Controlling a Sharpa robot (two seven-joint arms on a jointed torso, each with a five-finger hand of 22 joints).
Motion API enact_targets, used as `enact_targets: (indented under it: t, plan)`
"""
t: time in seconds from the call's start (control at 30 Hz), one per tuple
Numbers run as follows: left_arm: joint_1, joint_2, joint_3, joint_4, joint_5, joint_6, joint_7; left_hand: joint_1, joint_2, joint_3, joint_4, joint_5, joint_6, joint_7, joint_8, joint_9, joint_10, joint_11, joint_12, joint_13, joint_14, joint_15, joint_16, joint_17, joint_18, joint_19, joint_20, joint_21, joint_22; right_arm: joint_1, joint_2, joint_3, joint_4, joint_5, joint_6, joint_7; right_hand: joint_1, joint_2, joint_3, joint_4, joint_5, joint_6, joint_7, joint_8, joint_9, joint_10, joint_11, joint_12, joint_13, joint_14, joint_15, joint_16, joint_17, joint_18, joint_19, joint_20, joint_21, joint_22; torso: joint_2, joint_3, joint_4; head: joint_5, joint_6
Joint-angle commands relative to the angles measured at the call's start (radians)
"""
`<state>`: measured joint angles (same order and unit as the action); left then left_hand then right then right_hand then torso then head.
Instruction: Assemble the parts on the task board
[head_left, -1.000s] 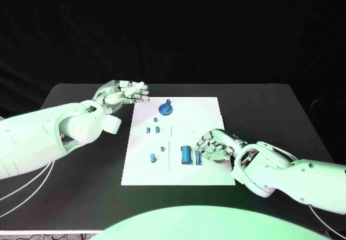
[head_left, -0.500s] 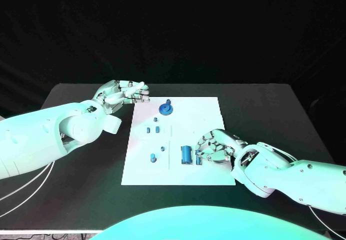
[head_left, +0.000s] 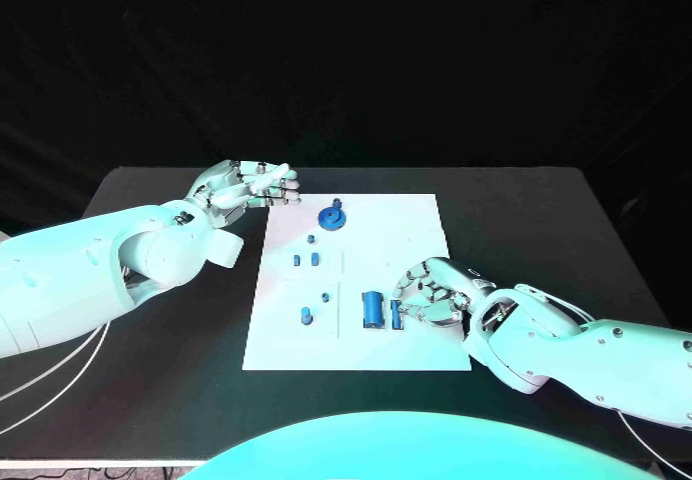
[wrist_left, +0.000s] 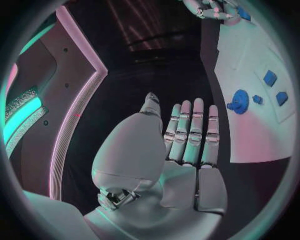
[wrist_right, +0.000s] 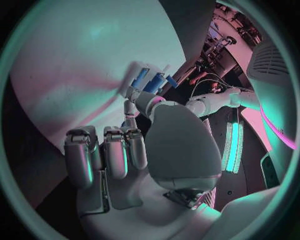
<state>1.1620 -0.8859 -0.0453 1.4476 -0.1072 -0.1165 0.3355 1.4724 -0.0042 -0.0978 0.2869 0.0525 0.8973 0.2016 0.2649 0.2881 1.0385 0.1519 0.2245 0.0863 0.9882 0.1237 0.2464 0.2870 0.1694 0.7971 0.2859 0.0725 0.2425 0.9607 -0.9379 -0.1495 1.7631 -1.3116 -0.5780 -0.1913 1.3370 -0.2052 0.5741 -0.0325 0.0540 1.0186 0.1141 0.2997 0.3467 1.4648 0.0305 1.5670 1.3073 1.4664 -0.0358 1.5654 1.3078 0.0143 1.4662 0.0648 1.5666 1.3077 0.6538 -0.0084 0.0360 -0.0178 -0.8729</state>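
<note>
The right hand (head_left: 433, 295) is resting over the near right part of the flat white task board (head_left: 397, 215), its silver fingers curling inward. Whether they are pinching anything cannot be determined; the right wrist view shows curled fingers (wrist_right: 106, 150) with nothing plainly between them.

From this hand, the blue cylindrical part (head_left: 372, 308) is lying at about 9 o'clock, just beside the fingertips, with a thinner blue peg (head_left: 395, 315) between the two. The long axis of the cylindrical part is running along the 12-to-6 line, parallel to the board's long edges.

Farther out, at roughly 10 o'clock, small blue pieces (head_left: 304, 260) are sitting near the board's left edge. The round blue gear-like part (head_left: 333, 217) is standing at about 11 o'clock, well apart.

The left hand (head_left: 242, 185) is hovering off the board's far left corner, fingers extended and holding nothing. The right hand is judged the nearer one for the cylindrical part.
</note>
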Motion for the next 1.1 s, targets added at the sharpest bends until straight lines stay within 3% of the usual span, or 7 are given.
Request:
enact_targets:
  t: [0.03, 0.33, 0.53, 0.77, 0.83, 0.9, 1.1]
  plan:
    - [0.0, 0.002, 0.001, 0.001, -0.001, 0.017, 0.006, 0.009, 0.005, -0.007, 0.001, -0.004, 0.008, -0.001, 0.001, -0.002, 0.007, 0.003, 0.001, 0.0, 0.005, 0.004, -0.004, 0.001, 0.011, 0.007, 0.0, -0.004, -0.001, -0.003, 0.005, -0.002, -0.005, -0.019, 0.006, 0.001, -0.006, -0.001, -0.008, -0.001, -0.004, 0.005, 0.001, 0.003, 0.001, 0.106, 0.004, 0.004, 0.263, 0.104, 0.002, 0.005, 0.263, -0.014, 0.105, 0.005, 0.004, 0.263, -0.001, -0.0006, -0.0008, 0.0, 0.0]
    - [0.0, 0.005, 0.0, -0.001, -0.001, 0.016, 0.008, 0.009, 0.006, -0.009, 0.002, -0.004, 0.008, 0.0, 0.001, -0.002, 0.007, 0.003, 0.001, -0.001, 0.005, 0.004, -0.005, 0.001, 0.011, 0.007, 0.0, -0.004, -0.002, -0.002, -0.008, -0.001, 0.007, 0.025, -0.048, 0.039, -0.034, -0.01, -0.033, 0.018, 0.002, -0.007, 0.004, -0.007, -0.005, 0.106, 0.007, 0.004, 0.263, 0.104, 0.004, 0.005, 0.263, -0.014, 0.105, 0.006, 0.004, 0.263, -0.004, -0.0023, -0.0015, -0.003, 0.0]
    - [-0.002, 0.01, -0.001, -0.005, 0.007, 0.0, 0.017, 0.011, 0.006, -0.011, 0.001, -0.004, 0.006, -0.001, -0.001, -0.003, 0.004, 0.004, -0.001, -0.001, 0.005, 0.004, -0.006, 0.002, 0.011, 0.007, 0.0, -0.004, -0.003, 0.02, -0.039, 0.002, 0.012, 0.299, -0.091, 0.199, -0.065, -0.022, -0.087, 0.057, 0.066, -0.028, 0.011, -0.02, -0.013, 0.08, 0.012, -0.044, 0.243, 0.103, 0.009, 0.002, 0.256, 0.005, 0.075, 0.011, -0.093, 0.237, -0.007, -0.0063, -0.0025, -0.01, 0.018]
    - [-0.007, 0.027, -0.003, -0.023, 0.045, -0.052, 0.049, 0.017, 0.004, -0.02, 0.001, -0.004, 0.0, 0.0, -0.006, -0.006, -0.01, 0.006, -0.01, -0.005, 0.002, 0.006, -0.011, 0.004, 0.012, 0.01, 0.0, -0.003, -0.007, 0.085, -0.035, 0.008, -0.084, 0.727, -0.057, 0.418, -0.044, -0.026, -0.149, 0.099, 0.061, -0.081, 0.025, -0.014, -0.011, -0.128, 0.027, -0.39, 0.072, -0.004, 0.02, -0.22, -0.03, 0.108, -0.133, 0.024, -0.707, 0.034, -0.023, -0.0159, -0.0093, -0.017, 0.046]
    - [-0.011, 0.038, -0.004, -0.039, 0.068, -0.086, 0.068, 0.019, 0.004, -0.024, 0.001, -0.004, -0.002, -0.001, -0.007, -0.007, -0.013, 0.007, -0.013, -0.007, -0.005, 0.008, -0.017, 0.003, 0.011, 0.01, 0.0, -0.003, -0.009, 0.107, -0.013, 0.012, -0.153, 0.85, -0.038, 0.475, -0.029, -0.025, -0.145, 0.118, 0.061, -0.111, 0.031, 0.001, -0.007, -0.361, 0.034, -0.776, -0.164, -0.152, 0.03, -0.489, -0.299, 0.169, -0.304, 0.034, -1.161, -0.158, -0.029, -0.0177, -0.0105, -0.019, 0.062]
    - [-0.015, 0.051, -0.005, -0.06, 0.094, -0.12, 0.087, 0.024, 0.006, -0.032, 0.002, -0.004, -0.005, 0.0, -0.01, -0.009, -0.023, 0.011, -0.021, -0.011, -0.025, 0.014, -0.037, -0.001, 0.01, 0.01, 0.001, -0.004, -0.014, 0.121, 0.013, 0.016, -0.219, 0.923, -0.02, 0.513, -0.012, -0.033, -0.125, 0.133, 0.06, -0.136, 0.034, 0.015, -0.005, -0.423, 0.042, -0.947, -0.326, -0.27, 0.037, -0.722, -0.49, 0.169, -0.338, 0.045, -1.245, -0.234, -0.034, -0.018, -0.0115, -0.021, 0.078]
    - [-0.029, 0.104, -0.005, -0.148, 0.167, -0.202, 0.135, 0.033, 0.013, -0.049, 0.002, -0.004, -0.035, -0.019, -0.03, -0.027, -0.067, 0.033, -0.06, -0.023, -0.088, 0.04, -0.099, -0.019, 0.006, 0.009, 0.002, -0.005, -0.029, 0.135, 0.103, 0.026, -0.399, 1.035, 0.034, 0.586, 0.008, -0.049, -0.063, 0.173, 0.063, -0.163, 0.056, 0.029, -0.012, -0.444, 0.07, -1.221, -0.695, -0.362, 0.077, -0.987, -0.604, 0.166, -0.394, 0.083, -1.417, -0.424, -0.054, -0.0164, -0.0136, -0.013, 0.111]
